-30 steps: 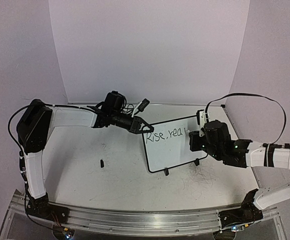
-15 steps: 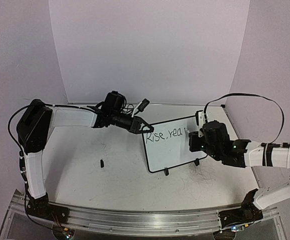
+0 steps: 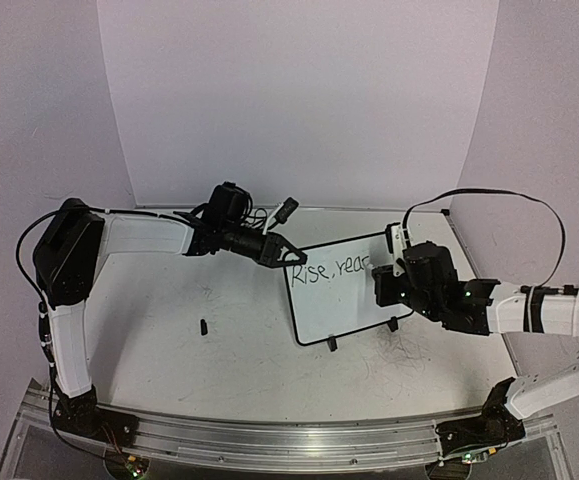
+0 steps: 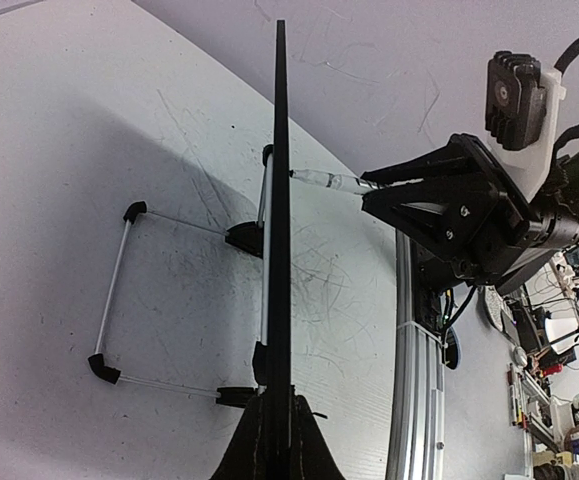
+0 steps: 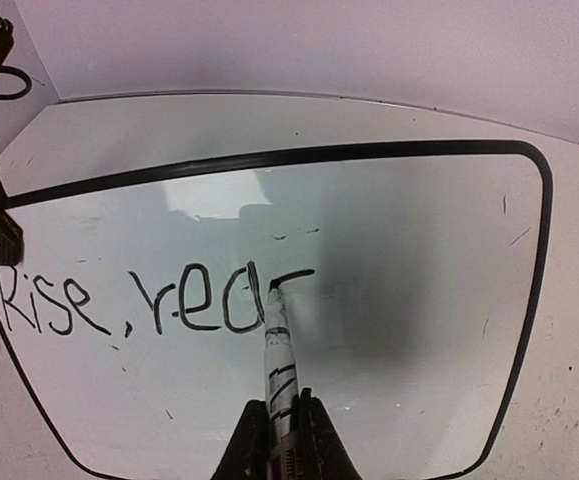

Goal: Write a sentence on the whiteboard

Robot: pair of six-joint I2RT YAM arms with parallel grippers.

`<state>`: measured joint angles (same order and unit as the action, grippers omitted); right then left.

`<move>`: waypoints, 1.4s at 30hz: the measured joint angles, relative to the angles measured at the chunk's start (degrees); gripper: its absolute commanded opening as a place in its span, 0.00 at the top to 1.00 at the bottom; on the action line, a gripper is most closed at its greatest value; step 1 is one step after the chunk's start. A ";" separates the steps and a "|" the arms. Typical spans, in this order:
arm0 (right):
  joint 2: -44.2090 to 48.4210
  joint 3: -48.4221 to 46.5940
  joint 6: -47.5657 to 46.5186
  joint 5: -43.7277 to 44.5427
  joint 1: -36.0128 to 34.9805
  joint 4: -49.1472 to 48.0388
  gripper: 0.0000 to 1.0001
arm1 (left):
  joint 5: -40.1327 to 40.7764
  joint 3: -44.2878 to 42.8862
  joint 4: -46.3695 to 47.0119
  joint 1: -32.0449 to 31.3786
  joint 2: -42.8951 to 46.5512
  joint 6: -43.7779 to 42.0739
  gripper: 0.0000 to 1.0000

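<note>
Top camera looks down from behind; wrist cameras, close at ten and three o'clock, share the board (image 3: 344, 305) with it.

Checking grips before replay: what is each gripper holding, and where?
Left gripper clamps the whiteboard by its frame, top-left corner. Right gripper clamps the marker by its barrel, tip on the board.

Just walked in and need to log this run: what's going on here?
The left gripper is shut on a top corner of the whiteboard, steadying it. The right gripper holds a marker with its tip on the board, partway through the sentence: it reads "Rise, rea" plus a stroke of the next letter.
</note>
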<state>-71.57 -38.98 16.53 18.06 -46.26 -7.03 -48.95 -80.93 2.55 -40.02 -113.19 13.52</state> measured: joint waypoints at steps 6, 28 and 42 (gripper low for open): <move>0.31 0.28 0.06 -0.60 -0.02 0.99 1.00 | 0.04 0.00 0.00 -0.01 0.00 0.01 1.00; 1.25 0.22 1.55 2.00 -0.09 6.66 1.00 | 0.04 0.00 0.00 -0.01 0.00 0.00 1.00; 2.81 -2.78 -0.76 2.66 0.75 2.47 1.00 | -0.31 0.00 -0.03 -0.07 0.13 -0.15 1.00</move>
<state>-68.76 -41.76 15.77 20.71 -45.51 -4.56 -49.25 -80.93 2.51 -40.09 -113.05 13.37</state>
